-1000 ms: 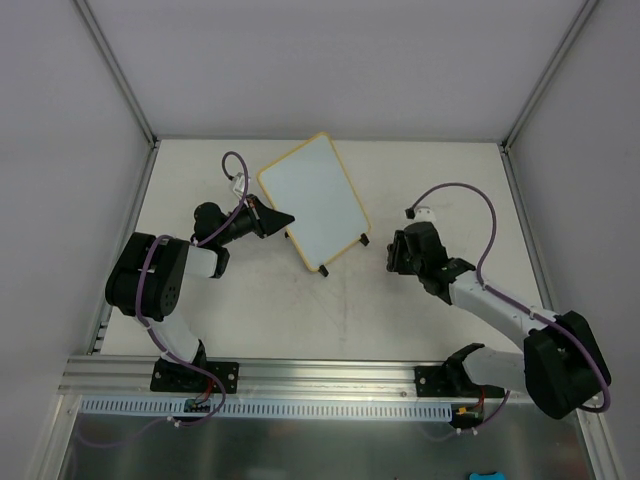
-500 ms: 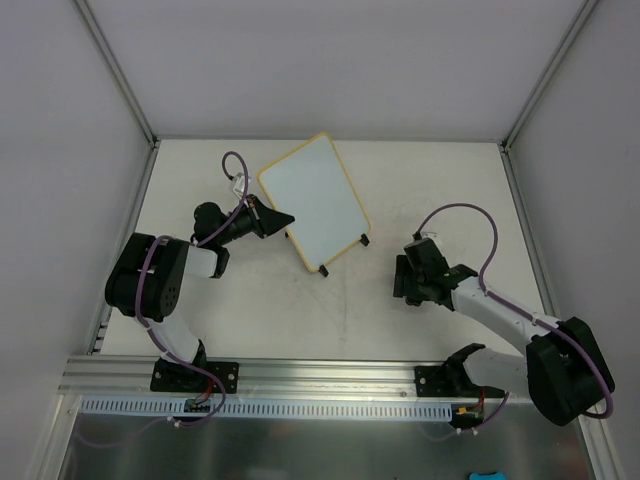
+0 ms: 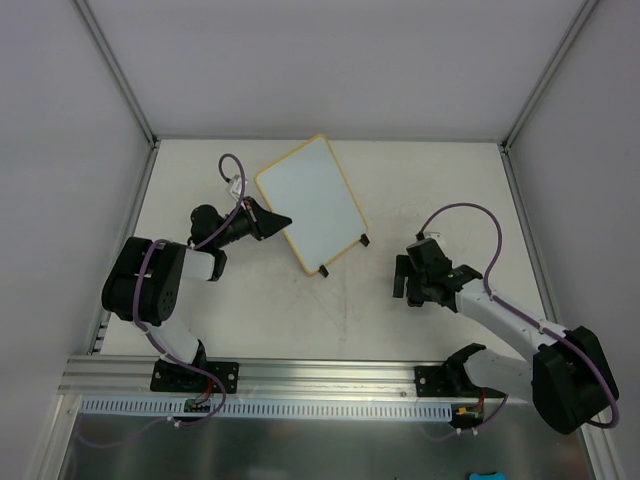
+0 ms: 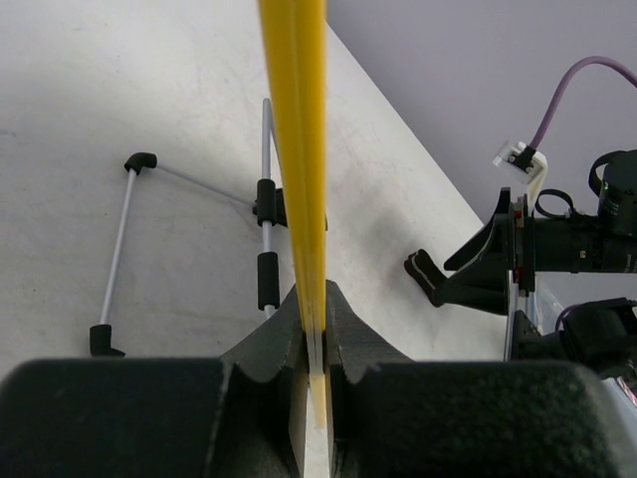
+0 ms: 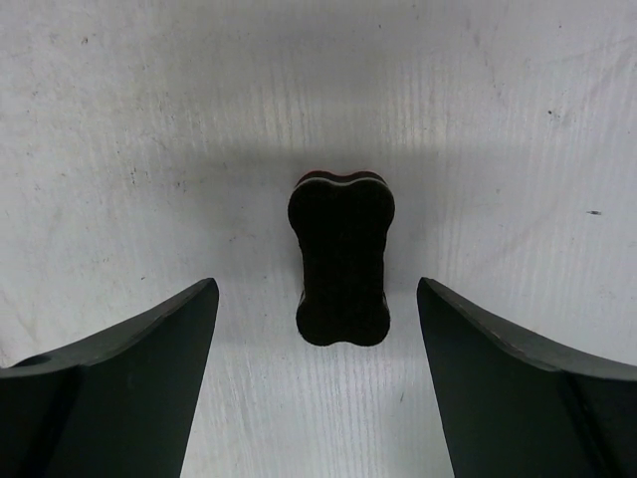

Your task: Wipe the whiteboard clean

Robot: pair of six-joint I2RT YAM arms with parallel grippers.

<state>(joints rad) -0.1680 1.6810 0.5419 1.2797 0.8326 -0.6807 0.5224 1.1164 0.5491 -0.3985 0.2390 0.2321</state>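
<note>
1 whiteboard (image 4: 295, 149) edge-on, left wrist view

The top camera looks down on the whole pale tabletop (image 3: 250, 300). The left wrist camera sights close along the edge of the yellow-rimmed whiteboard (image 4: 296, 149). The right wrist camera faces straight down, near that tabletop.

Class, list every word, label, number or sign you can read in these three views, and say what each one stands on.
No readable text in any view.
whiteboard: face blank, no writing.
black eraser: no label visible.
white cable connector: too small to show any marking.
</note>
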